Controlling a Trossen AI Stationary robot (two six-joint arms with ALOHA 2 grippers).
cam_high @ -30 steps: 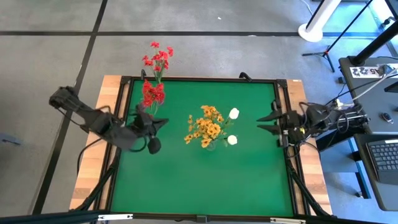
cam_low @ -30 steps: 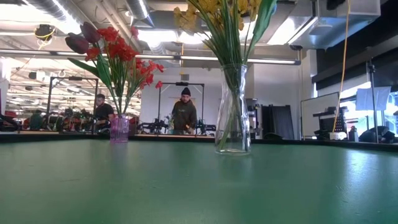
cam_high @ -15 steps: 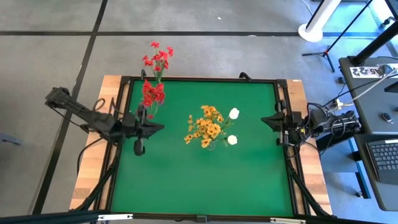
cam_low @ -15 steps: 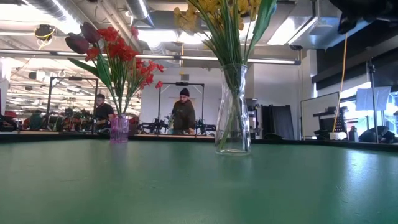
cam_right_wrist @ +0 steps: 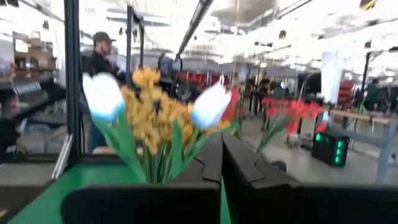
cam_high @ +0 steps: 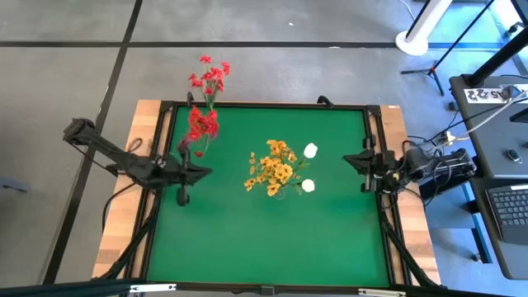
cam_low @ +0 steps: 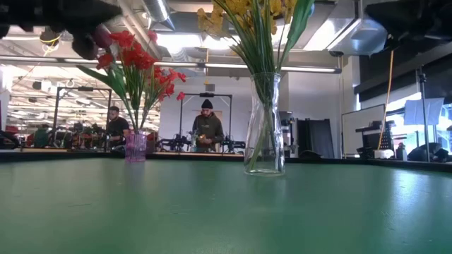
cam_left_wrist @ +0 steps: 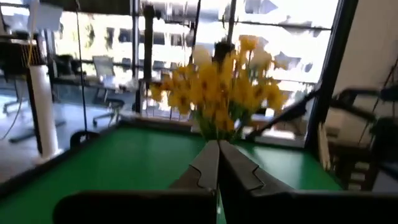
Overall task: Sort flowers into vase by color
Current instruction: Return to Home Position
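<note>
Well left of the clear glass vase (cam_low: 265,134), we hold our left gripper (cam_high: 196,171) above the green mat (cam_high: 247,239), its fingers pressed together on nothing. Farther back and left of that vase, the red cluster flowers (cam_high: 202,124) stand in a small purple vase (cam_low: 135,146). The glass vase itself holds the yellow-orange clusters (cam_high: 276,169) and two white blooms (cam_high: 310,150). Right of it hangs our right gripper (cam_high: 353,159), likewise pinched closed and empty. We judge the stems light, thin and springy, so any regrasp belongs mid-stem, never on the soft petals.
</note>
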